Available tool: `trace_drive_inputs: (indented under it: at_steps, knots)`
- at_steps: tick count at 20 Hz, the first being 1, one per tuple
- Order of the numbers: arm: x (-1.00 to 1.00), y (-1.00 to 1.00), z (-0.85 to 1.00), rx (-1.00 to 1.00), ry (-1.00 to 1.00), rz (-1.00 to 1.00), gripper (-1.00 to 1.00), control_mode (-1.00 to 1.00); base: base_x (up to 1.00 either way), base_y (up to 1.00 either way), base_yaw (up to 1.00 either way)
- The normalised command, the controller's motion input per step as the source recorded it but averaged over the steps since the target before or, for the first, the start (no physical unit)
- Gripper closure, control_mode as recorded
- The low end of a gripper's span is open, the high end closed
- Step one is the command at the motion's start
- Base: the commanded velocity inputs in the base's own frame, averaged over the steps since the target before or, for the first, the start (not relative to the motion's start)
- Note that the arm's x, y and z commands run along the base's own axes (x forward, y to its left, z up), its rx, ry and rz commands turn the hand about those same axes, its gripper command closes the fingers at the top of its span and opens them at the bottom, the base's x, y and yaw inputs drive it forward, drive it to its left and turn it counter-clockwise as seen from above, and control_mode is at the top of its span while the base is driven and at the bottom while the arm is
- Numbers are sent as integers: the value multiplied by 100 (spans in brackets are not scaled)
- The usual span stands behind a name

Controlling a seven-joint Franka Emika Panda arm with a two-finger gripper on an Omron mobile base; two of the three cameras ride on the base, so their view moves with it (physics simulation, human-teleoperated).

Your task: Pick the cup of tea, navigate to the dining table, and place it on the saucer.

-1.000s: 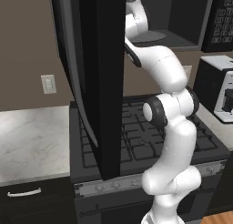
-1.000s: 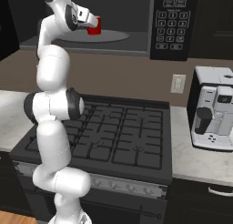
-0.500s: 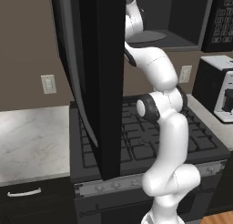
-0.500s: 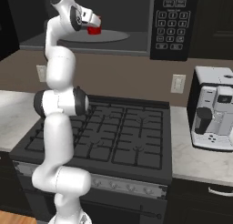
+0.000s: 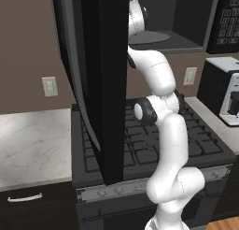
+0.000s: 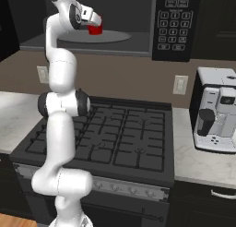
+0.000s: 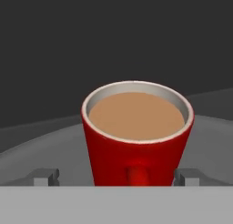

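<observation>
- In the left base view, one wall switch (image 5: 49, 86) sits at the middle left, on the brown wall above one pale marble counter (image 5: 32, 147).
- One big black microwave door (image 5: 100, 79) hangs open and fills the middle of that view from the top down.
- One white robot arm (image 5: 163, 131) rises from the lower right of that view and reaches up into the open microwave (image 5: 186, 18).
- One black stove (image 6: 124, 138) with dark grates sits in the lower middle of the right base view, with a row of small knobs along its front.
- In the right base view, the arm stands at the left and bends to the upper left.
- One gripper (image 6: 94, 24) is at the top left of that view, right at the cup of tea (image 6: 95, 30).
- There is one cup of tea. It is red and stands on the round grey microwave plate (image 6: 115, 36) inside the microwave.
- In the hand view, the cup of tea (image 7: 136, 136) is in the middle, full of tan tea, with its handle facing the camera.
- Two grey fingertips (image 7: 45, 176) stand wide apart, one on each side of the cup, not squeezing it.
- One keypad (image 6: 171, 23) is at the upper right of the right base view. Its writing is too small to read.
- One white and black coffee machine (image 6: 216, 110) stands at the right edge, on the counter.
- One more wall switch (image 6: 180, 85) is just left of it on the wall.
</observation>
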Motion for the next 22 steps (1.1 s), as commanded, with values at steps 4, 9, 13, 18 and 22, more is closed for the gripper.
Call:
trace_drive_inputs:
  at_steps: [4, 9, 13, 18, 22]
  knots:
    - [1, 0, 0, 0, 0, 0, -100, -100, 0, 0, 0]
    - [12, 0, -1, 0, 0, 0, -100, -100, 0, 0, 0]
    - [25, 0, -7, 0, 0, 0, -100, -100, 0, 0, 0]
    - [14, 0, 0, 0, 0, 0, 100, -100, 0, 0, 0]
    - [0, 0, 0, 0, 0, 0, 100, -100, 0, 0, 0]
